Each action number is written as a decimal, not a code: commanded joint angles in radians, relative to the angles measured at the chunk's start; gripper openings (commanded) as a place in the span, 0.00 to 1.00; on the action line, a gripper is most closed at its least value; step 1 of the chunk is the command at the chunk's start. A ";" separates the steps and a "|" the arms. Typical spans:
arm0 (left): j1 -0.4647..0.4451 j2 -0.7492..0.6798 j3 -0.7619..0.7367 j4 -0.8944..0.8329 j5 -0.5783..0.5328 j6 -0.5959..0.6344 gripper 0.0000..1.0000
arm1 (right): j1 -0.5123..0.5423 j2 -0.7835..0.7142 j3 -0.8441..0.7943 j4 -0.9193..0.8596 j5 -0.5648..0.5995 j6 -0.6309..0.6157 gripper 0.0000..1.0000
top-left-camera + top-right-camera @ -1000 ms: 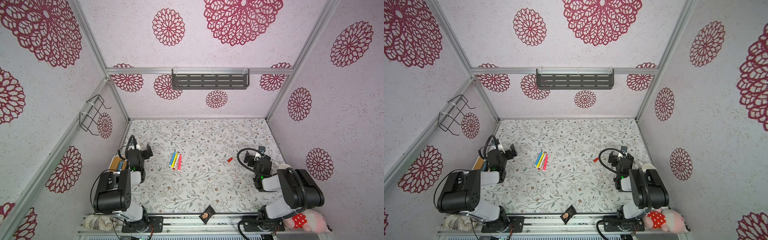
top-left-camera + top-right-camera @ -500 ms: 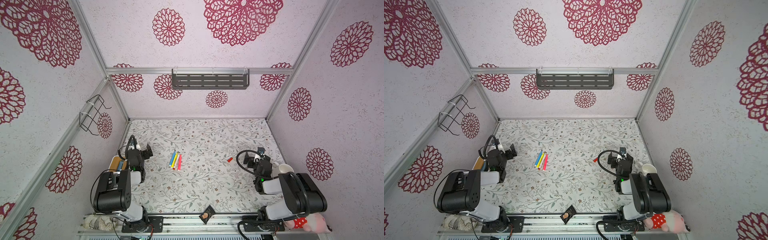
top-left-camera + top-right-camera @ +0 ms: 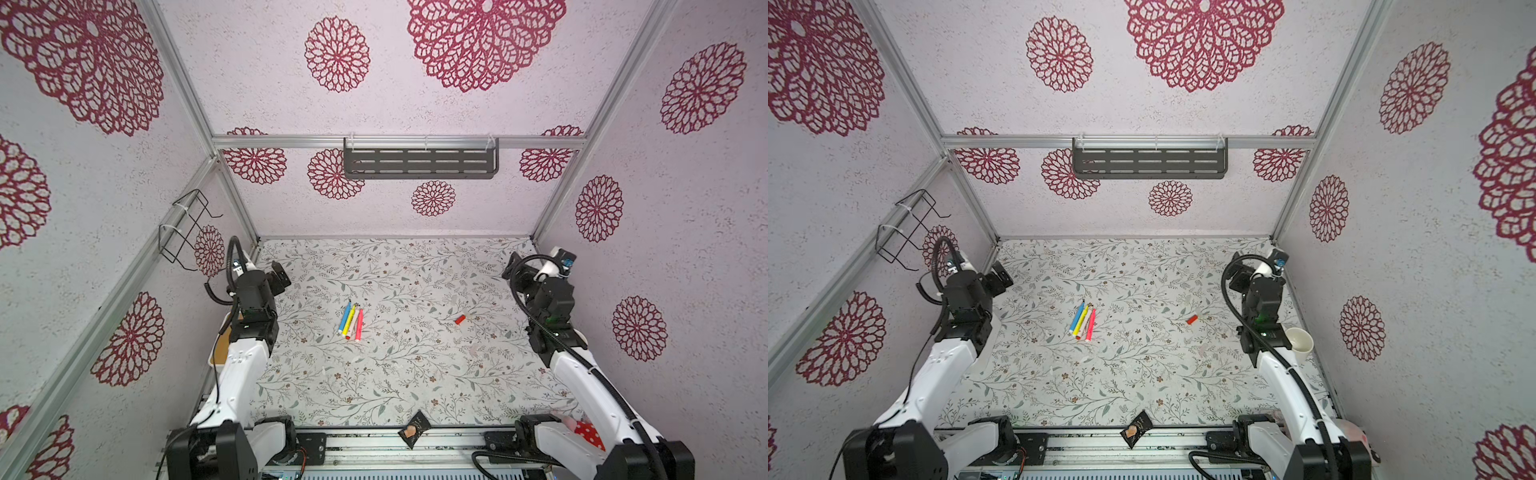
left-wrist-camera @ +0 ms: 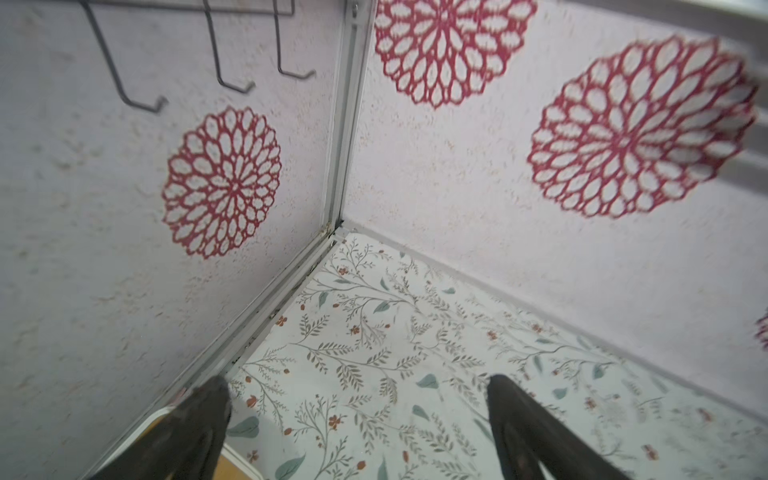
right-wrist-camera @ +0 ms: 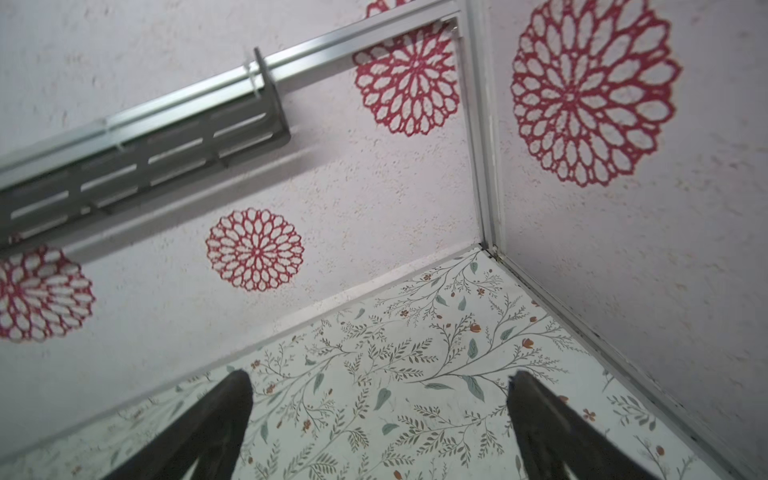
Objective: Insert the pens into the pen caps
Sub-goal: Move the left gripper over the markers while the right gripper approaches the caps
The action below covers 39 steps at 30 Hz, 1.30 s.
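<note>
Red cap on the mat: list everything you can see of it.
The red-orange cap is short and stubby, plastic by its look, lying on its side on the floral mat, angled diagonally in both top views. It sits right of centre, well apart from the pens and from the open right pincer. Nothing grips it. A small pale bit lies by its far end; whether they touch is too small to tell. Neither wrist view shows it.

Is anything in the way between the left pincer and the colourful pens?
No. Only bare flowery tabletop lies between the open left pincer and the four slim blue, yellow, orange-red and pink marker pens. Nothing visible blocks it.
</note>
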<state>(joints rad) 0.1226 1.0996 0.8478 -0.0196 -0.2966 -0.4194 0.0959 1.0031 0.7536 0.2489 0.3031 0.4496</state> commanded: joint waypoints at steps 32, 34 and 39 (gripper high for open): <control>-0.874 0.082 0.095 -0.672 0.022 -0.363 0.90 | 0.334 -0.140 0.086 -0.889 -0.221 0.172 0.99; -0.873 0.105 0.097 -0.662 0.027 -0.365 0.91 | 0.335 -0.150 0.081 -0.914 -0.206 0.178 0.99; -0.874 0.134 0.086 -0.620 0.016 -0.371 0.92 | 0.335 -0.111 0.095 -0.931 -0.182 0.192 0.99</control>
<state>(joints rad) -0.7437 1.2266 0.9211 -0.6754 -0.2710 -0.7856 0.4274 0.8776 0.8207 -0.6491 0.1005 0.6254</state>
